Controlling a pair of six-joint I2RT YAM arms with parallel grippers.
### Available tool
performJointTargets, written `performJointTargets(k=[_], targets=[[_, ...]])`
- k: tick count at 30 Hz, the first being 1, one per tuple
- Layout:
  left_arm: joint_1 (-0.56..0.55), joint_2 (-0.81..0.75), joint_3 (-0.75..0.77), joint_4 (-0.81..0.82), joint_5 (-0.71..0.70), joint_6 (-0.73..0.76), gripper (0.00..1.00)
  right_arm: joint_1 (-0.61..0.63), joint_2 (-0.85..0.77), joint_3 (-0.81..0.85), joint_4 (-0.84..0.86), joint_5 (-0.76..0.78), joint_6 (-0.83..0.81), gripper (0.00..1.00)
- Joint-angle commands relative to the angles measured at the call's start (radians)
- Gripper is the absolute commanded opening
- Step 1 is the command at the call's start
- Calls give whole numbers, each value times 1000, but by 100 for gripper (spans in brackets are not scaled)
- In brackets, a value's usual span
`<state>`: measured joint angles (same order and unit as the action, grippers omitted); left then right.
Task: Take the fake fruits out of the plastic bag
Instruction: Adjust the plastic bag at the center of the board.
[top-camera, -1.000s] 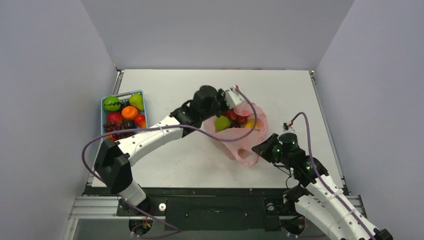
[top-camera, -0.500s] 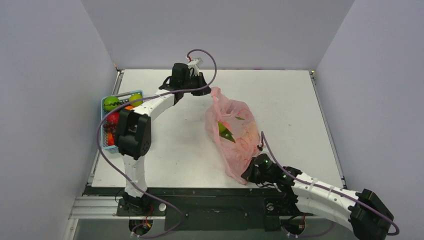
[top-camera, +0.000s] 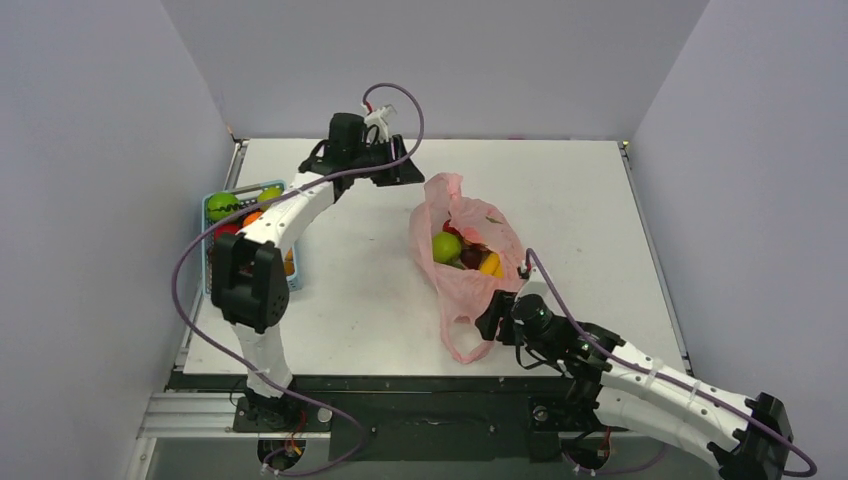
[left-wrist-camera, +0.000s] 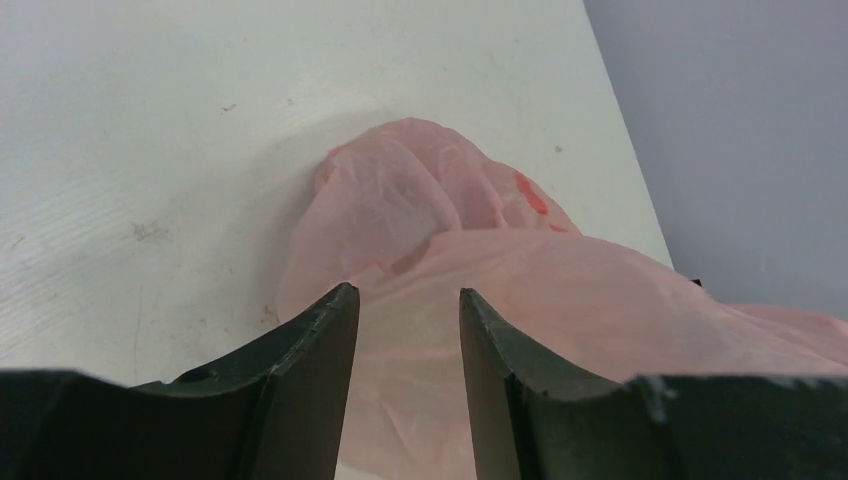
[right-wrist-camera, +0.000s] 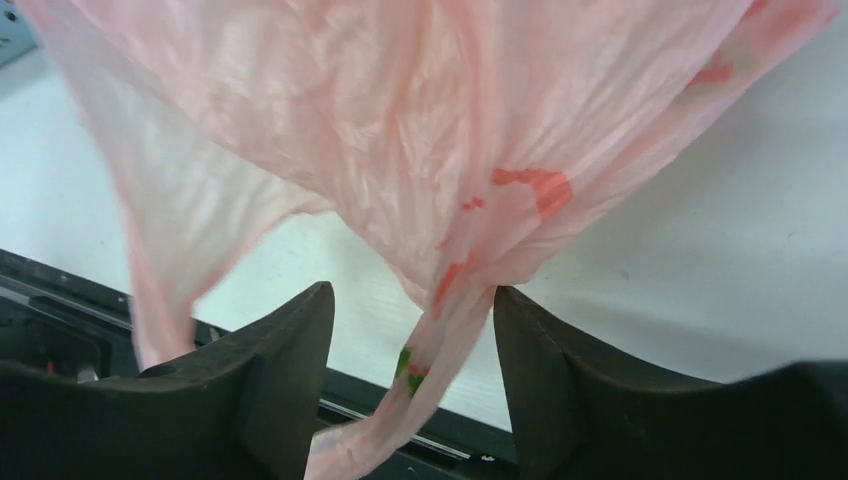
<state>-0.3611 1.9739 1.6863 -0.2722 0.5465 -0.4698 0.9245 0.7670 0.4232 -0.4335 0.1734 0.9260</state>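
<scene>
The pink plastic bag lies slumped mid-table with its mouth gaping upward. Inside show the fake fruits: a green apple, yellow bananas and small red fruits. My left gripper hovers at the bag's far corner, open. In the left wrist view the pink film lies beyond and beneath the parted fingers of that gripper. My right gripper stands open at the bag's near end. A twisted pink strip hangs loose between the fingers of the right gripper, brushing the right finger.
A light-blue slatted basket holding other toy fruits, among them a green ball, stands at the table's left edge, partly behind the left arm. Grey walls close in both sides. The black front rail runs just on the near side of the right gripper.
Both grippers have opened and let go of the bag. The bag, stretched between them before, has sagged and its mouth now gapes, showing the fruits. The left gripper has drawn back a little.
</scene>
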Motion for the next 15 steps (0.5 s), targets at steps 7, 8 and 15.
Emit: performJointTargets(k=[7,8,15], targets=[[56,-495,-353,15,14,-2,45,-1,-34,270,-203,173,-220,75],[57,-548,-406,30,24,-19,45,-3,-15,316,-232,187,-233,75],[-112,-784,-780,282,-32,-252,51,-7,55,520,-349,310,-349,77]])
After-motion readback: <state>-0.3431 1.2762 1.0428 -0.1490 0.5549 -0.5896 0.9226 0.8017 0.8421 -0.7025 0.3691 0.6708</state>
